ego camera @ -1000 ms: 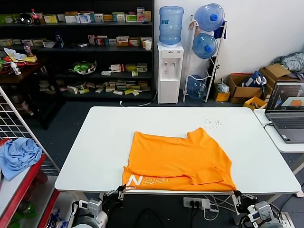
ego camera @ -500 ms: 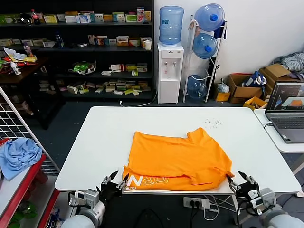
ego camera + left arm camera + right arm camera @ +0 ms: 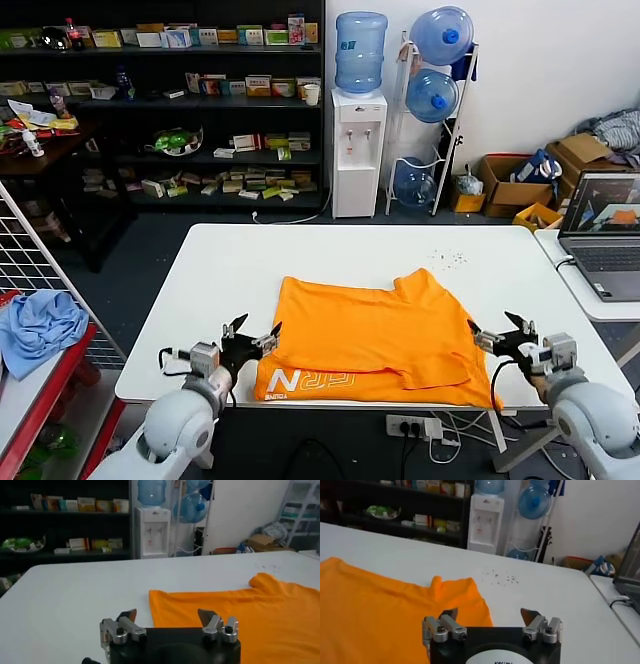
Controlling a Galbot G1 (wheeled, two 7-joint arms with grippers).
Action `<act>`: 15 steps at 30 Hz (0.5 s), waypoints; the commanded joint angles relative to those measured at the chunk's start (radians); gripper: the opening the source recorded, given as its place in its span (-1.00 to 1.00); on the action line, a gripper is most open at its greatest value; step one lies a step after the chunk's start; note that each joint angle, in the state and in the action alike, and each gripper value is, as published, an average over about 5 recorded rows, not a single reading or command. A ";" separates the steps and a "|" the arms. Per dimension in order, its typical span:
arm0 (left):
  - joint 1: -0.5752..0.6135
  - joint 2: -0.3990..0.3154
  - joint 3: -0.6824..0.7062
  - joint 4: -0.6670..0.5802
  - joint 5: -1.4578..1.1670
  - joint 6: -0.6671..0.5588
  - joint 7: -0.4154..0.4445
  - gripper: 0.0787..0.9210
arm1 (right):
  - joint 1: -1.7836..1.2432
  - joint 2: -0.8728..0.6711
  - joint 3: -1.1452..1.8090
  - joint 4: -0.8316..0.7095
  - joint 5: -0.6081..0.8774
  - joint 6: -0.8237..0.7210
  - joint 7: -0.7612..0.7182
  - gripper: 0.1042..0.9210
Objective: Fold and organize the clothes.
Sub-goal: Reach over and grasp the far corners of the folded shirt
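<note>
The orange T-shirt (image 3: 375,340) lies partly folded on the white table (image 3: 230,280), white lettering showing along its near edge. My left gripper (image 3: 253,334) hovers open at the shirt's near left corner, nothing between its fingers. My right gripper (image 3: 497,332) hovers open just off the shirt's right edge, also holding nothing. In the left wrist view the shirt (image 3: 235,615) spreads out beyond the open left gripper (image 3: 167,616). In the right wrist view the shirt (image 3: 385,605) lies off to one side of the open right gripper (image 3: 490,614).
A laptop (image 3: 603,232) sits on a side table at the right. A light blue cloth (image 3: 38,330) lies on a rack at the left. Shelves (image 3: 160,100), a water dispenser (image 3: 357,150) and bottles (image 3: 438,65) stand behind the table.
Both grippers have opened and risen from below the table's near edge up to the shirt's left and right sides. The shirt's near edge now lies flatter on the table.
</note>
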 commanded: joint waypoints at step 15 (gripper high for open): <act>-0.579 -0.261 0.244 0.737 -0.056 -0.001 0.039 0.77 | 0.593 0.180 -0.280 -0.637 -0.024 -0.055 -0.105 0.76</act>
